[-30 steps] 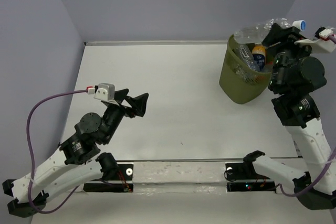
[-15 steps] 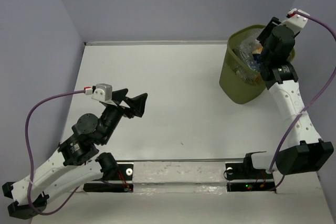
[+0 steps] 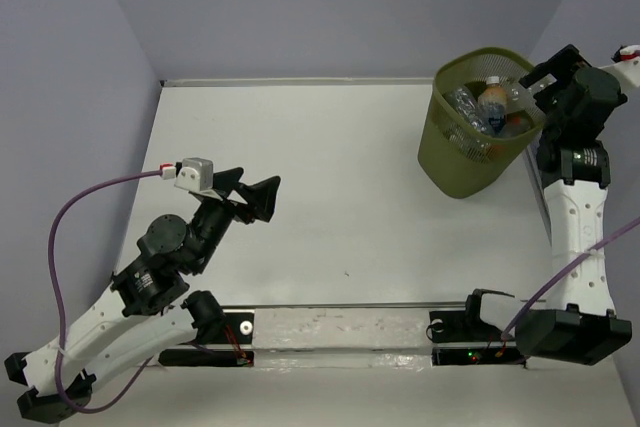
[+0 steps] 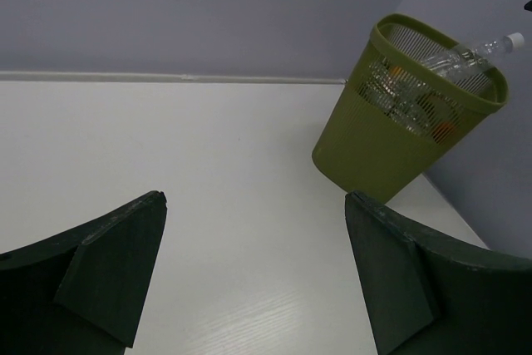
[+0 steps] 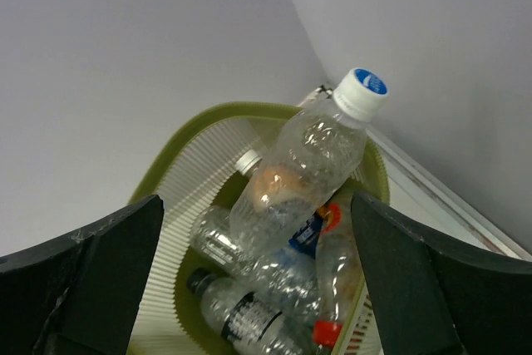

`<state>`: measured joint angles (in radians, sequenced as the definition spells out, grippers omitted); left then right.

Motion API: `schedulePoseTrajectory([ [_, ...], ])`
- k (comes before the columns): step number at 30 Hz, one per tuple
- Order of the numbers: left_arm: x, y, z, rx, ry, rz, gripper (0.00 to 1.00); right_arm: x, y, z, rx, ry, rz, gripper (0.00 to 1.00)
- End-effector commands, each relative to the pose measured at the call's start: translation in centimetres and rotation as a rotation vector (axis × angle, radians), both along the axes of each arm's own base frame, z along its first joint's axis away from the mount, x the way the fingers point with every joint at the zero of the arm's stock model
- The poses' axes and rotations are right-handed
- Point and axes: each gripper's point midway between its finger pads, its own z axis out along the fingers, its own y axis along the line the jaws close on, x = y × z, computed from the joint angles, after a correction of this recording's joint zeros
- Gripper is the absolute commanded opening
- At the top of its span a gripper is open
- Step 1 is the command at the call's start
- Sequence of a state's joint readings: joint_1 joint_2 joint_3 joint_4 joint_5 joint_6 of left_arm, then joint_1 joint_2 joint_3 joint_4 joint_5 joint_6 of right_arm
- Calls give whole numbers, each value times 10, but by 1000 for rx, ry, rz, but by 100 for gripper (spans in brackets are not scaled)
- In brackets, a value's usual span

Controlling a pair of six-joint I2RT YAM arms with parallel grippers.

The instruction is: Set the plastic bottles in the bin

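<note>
The olive-green mesh bin (image 3: 455, 157) stands at the table's far right. Several clear plastic bottles (image 3: 478, 107) lie inside it, one with orange contents. In the right wrist view a label-less bottle (image 5: 312, 164) with a blue cap lies on top of the pile, leaning on the bin's rim (image 5: 218, 111); a dark-labelled bottle (image 5: 249, 318) and a red-capped one (image 5: 337, 288) lie below. My right gripper (image 3: 541, 93) hangs open and empty just right of the bin's rim. My left gripper (image 3: 260, 181) is open and empty above the table's left middle. The left wrist view shows the bin (image 4: 374, 155) far ahead.
Grey walls close in the table at the back and both sides; the bin stands close to the right wall. A dark rail with the arm bases (image 3: 340, 329) runs along the near edge.
My right gripper held a clear bottle above the bin's rim; it let go, the bottle now lies in the bin, and the gripper has drawn back to the right. The left arm has not moved.
</note>
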<state>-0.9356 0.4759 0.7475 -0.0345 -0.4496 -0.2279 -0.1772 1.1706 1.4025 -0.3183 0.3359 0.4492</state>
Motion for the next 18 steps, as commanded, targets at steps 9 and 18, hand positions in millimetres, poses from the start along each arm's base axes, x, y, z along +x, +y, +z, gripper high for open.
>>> schedulePoseTrajectory([
  [9,8,5,13,-52,-35,25,99,-56,47,75,-39,-157,211,59],
  [18,7,3,16,-63,-63,-13,99,-132,178,86,7,-283,898,0],
])
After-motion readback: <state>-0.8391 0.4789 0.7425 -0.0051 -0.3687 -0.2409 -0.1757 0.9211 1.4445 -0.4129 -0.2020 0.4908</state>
